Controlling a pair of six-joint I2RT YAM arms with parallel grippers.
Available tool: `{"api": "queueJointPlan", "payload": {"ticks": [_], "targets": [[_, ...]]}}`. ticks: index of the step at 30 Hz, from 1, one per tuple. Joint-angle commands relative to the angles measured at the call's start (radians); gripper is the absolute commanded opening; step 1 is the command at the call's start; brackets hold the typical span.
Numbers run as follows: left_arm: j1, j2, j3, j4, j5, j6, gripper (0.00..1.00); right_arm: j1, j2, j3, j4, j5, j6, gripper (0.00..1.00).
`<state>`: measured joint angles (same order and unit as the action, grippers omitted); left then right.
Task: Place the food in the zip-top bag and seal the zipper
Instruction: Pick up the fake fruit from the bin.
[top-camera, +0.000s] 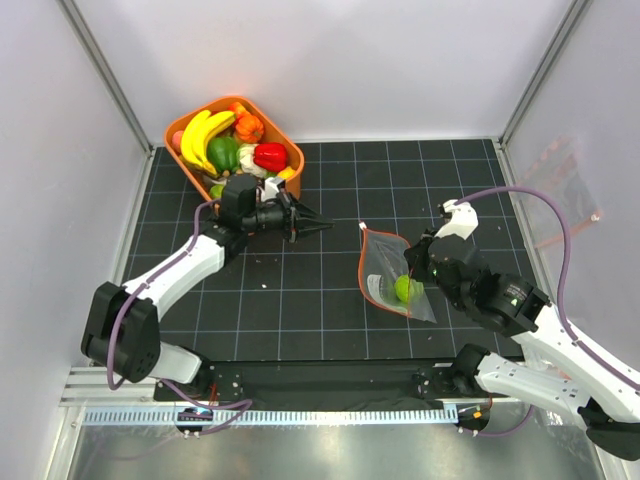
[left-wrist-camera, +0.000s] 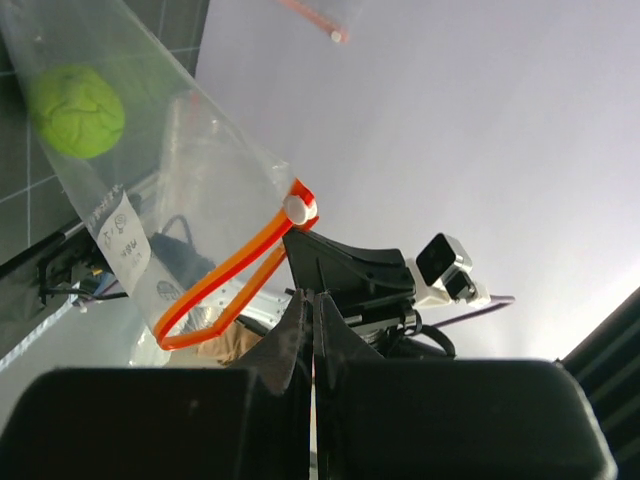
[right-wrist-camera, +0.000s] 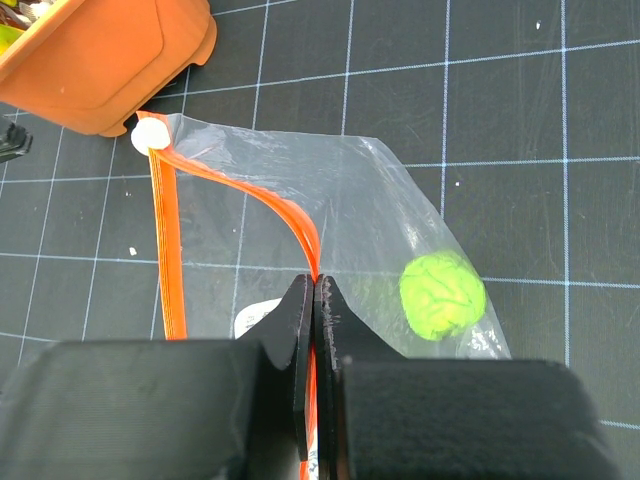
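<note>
Overhead view of a dark gridded table (top-camera: 300, 320) with two robot arms. The zip-top bag (top-camera: 385, 262) lies right of centre, its mouth turned toward the orange tub (right-wrist-camera: 100, 50) at the far left. One lime-green piece (right-wrist-camera: 442, 295) is already inside, near the bag's bottom. The right gripper (right-wrist-camera: 313, 285) has its fingers clamped on one lip of the zipper (right-wrist-camera: 168, 260), partway along the strip. The other lip lies apart from it, so the mouth gapes, and the white tab (right-wrist-camera: 150, 135) sits at the end nearest the tub. The left gripper (top-camera: 322, 226) hovers between tub and bag, its fingers pressed together with nothing between them. The rest of the food (top-camera: 225, 140), bananas, peppers and others, is heaped in the tub. The step in hand looks like gripping the zipper at its white tab end to seal the bag. To do it well, the left fingers should spread before reaching the bag and take hold of the zipper at the tab end. They should then work the zipper shut while the right gripper holds the bag steady.
</note>
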<state>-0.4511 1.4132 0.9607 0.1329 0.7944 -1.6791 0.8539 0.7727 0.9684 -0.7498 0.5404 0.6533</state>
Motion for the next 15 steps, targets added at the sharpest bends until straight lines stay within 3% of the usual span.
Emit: {"api": "queueJointPlan", "payload": {"ticks": [1,11,15], "targets": [[0.005,0.010,0.024,0.111,0.086,-0.016,0.00,-0.003,-0.004,-0.003,0.026,0.026,-0.003,0.01],[0.005,0.007,0.029,0.201,0.111,-0.019,0.01,-0.003,-0.010,-0.007,0.023,0.024,0.000,0.01],[0.005,0.013,0.021,0.250,0.120,-0.042,0.09,-0.001,-0.009,-0.005,0.023,0.021,0.002,0.01]]}}
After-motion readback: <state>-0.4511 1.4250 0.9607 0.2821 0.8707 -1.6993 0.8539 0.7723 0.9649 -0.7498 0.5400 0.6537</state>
